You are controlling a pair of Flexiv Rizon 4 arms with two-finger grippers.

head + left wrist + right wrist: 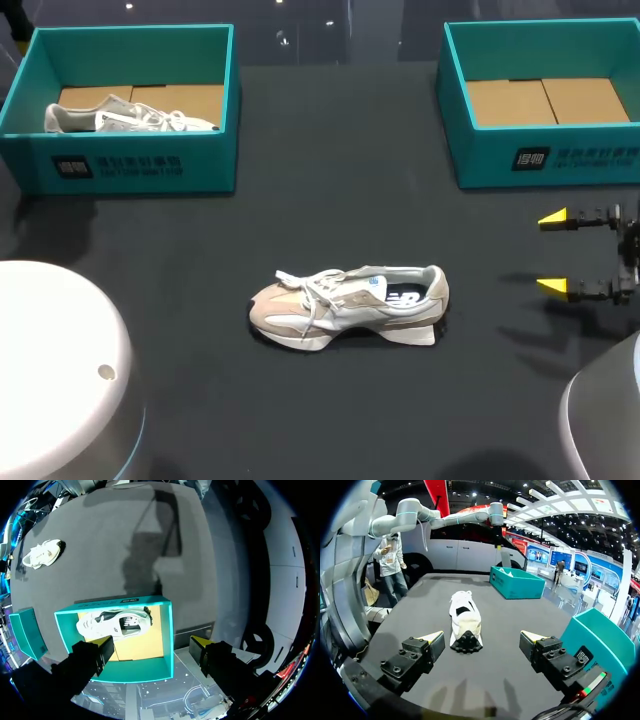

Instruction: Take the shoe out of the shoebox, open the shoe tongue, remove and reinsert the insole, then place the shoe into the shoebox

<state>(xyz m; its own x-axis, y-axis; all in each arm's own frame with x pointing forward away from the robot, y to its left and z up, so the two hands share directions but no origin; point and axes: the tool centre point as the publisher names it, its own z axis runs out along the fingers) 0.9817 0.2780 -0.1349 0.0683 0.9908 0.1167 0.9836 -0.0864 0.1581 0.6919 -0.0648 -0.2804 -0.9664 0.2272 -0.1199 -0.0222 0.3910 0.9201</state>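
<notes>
Table (330,150) is the biggest thing, dark and flat. Next come two teal boxes at its far side, well apart. The left box (140,165) has a shoe in it. The right box (480,160) shows only its brown floor. Then come two shoes, both pale. One, the boxed shoe (120,117), lies in the left box. The other, the table shoe (345,305), stands on its sole out in the middle of the table, so I think the taking-out step is done for it. The smallest things are two grippers. The left gripper (151,644) hangs over the left box with its yellow fingers spread wide and nothing in them. The boxed shoe is right below it. The right gripper (553,252) is near the right side of the table, its fingers also spread wide and holding nothing. The table shoe lies toward the middle from it, apart and not touching. The shoe's long way runs across the table. Its heel points at the right gripper and its toe points to the left side. From the right wrist, the heel is straight ahead. So the right gripper is much nearer, and I think it would go straight ahead to reach the heel first, then the tongue.
</notes>
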